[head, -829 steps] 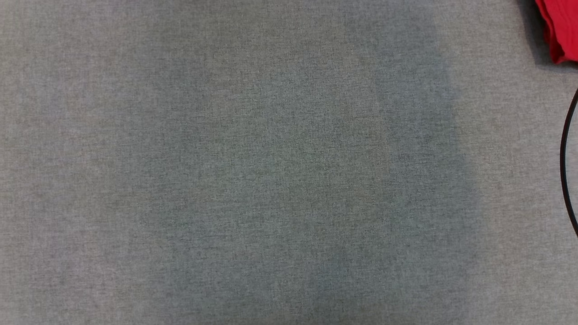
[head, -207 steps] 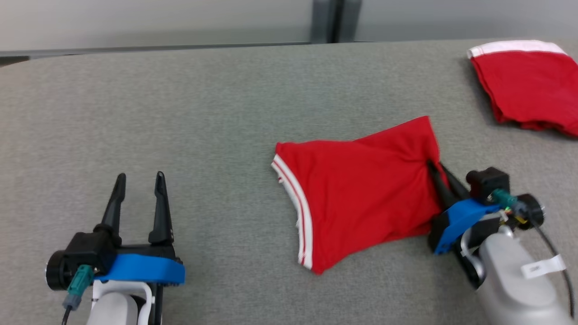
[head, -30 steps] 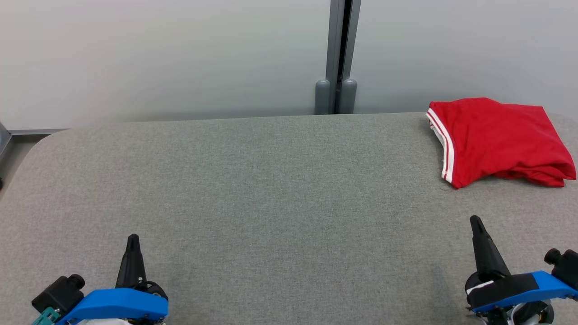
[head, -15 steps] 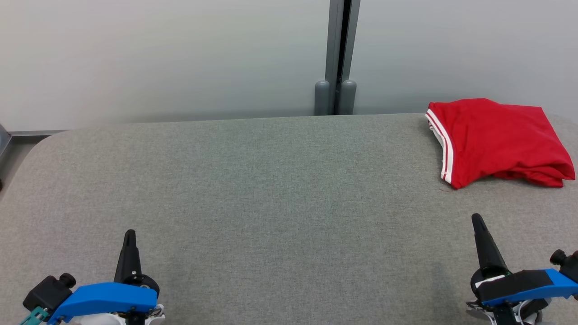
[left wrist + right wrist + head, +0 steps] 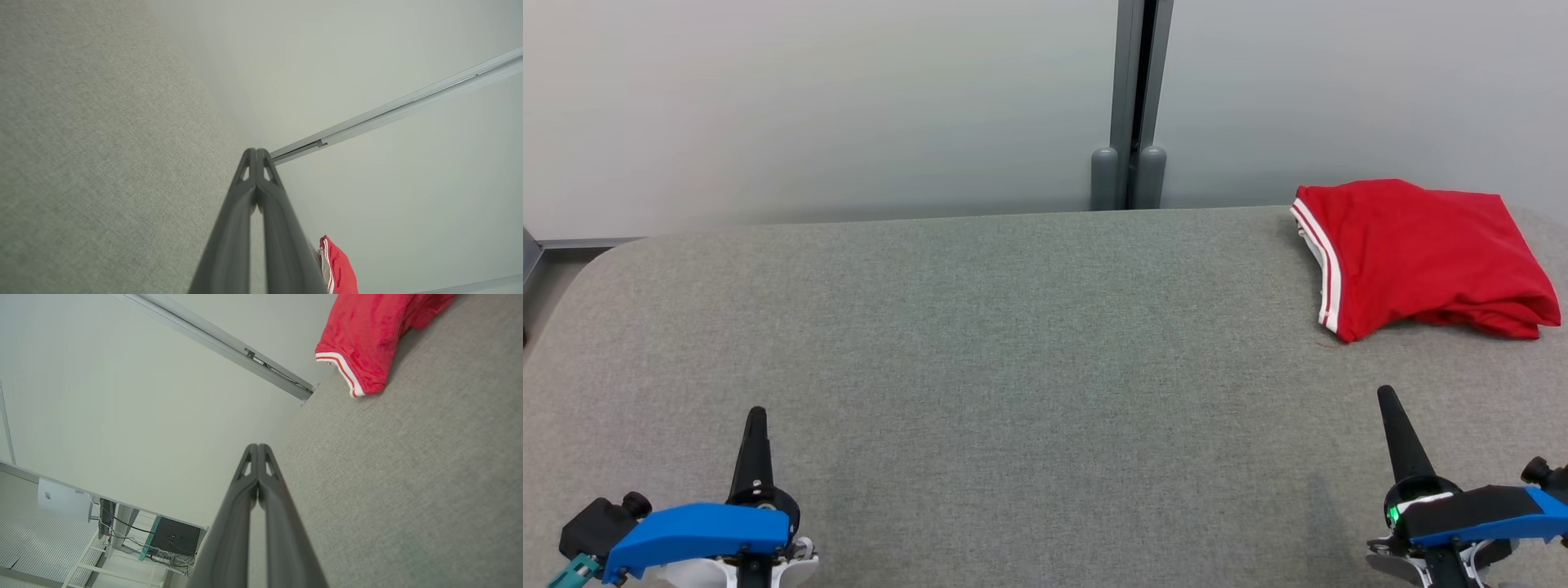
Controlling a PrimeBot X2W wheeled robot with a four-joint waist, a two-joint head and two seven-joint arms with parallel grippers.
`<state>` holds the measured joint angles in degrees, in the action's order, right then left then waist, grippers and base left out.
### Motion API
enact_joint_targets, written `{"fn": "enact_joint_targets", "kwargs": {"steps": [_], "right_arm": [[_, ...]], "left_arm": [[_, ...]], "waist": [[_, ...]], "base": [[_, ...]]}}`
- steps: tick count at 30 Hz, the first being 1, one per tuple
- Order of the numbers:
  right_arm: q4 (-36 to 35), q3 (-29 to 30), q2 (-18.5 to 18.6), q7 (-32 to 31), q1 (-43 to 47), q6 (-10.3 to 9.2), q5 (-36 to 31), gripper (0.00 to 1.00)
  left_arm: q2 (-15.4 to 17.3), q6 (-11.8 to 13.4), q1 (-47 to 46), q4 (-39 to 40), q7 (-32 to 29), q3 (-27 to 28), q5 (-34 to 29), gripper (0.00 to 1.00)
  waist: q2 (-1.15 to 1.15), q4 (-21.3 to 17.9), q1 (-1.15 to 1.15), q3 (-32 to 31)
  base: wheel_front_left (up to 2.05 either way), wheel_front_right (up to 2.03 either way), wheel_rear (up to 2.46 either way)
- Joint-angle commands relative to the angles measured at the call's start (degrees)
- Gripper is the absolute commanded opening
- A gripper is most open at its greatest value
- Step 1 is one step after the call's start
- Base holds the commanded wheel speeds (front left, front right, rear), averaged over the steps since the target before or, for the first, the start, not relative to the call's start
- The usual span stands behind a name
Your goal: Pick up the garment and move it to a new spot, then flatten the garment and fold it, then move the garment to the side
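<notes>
We count one garment [image 5: 1421, 257] and two claws on the grey cloth-covered table [image 5: 1013, 343]. The garment is bright red, folded into a thick, roughly four-sided bundle. A white band with a thin red line runs down its left edge, and several loose layers bunch along its near right side. It lies at the far right corner of the table, close to the back edge and the pale wall [image 5: 809, 106], to the right of the grey upright post [image 5: 1131, 98]. Nothing touches it. Our left claw [image 5: 756, 425] sits at the near left of the table, well apart from the garment. Its two dark fingers are pressed together with nothing between them, as the left wrist view shows plainly. Our right claw [image 5: 1388, 408] sits at the near right, nearer the garment but apart from it, with bare table between them. Its fingers likewise meet at the tips and pinch nothing. Both claws point towards the wall.
</notes>
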<state>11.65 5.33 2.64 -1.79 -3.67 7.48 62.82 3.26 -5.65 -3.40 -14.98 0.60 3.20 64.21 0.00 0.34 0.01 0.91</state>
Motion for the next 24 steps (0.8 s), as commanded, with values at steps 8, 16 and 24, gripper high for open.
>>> {"fn": "enact_joint_targets", "kwargs": {"steps": [8, 16, 24], "right_arm": [[0.1, 0.3, 0.3, -0.9, -1.6, 0.02, 5.3, 0.0], [0.5, 0.5, 0.3, -1.6, -1.9, 0.02, 9.8, 0.0], [0.9, 0.7, 0.3, -2.3, -2.1, 0.02, 13.9, 0.0]], "left_arm": [[0.0, -0.6, -1.6, 0.7, -1.3, 0.9, 5.0, 0.0], [-0.1, -0.9, -1.9, 0.8, -2.4, 1.3, 9.2, 0.0], [-0.2, -1.2, -2.1, 0.9, -3.4, 1.8, 13.2, 0.0]], "waist": [[0.0, 0.0, 0.0, -0.1], [0.0, -0.1, 0.0, -0.2], [0.0, -0.1, 0.0, -0.3]], "base": [[0.0, 0.0, 0.0], [0.0, 0.0, 0.0], [0.0, 0.0, 0.0]]}}
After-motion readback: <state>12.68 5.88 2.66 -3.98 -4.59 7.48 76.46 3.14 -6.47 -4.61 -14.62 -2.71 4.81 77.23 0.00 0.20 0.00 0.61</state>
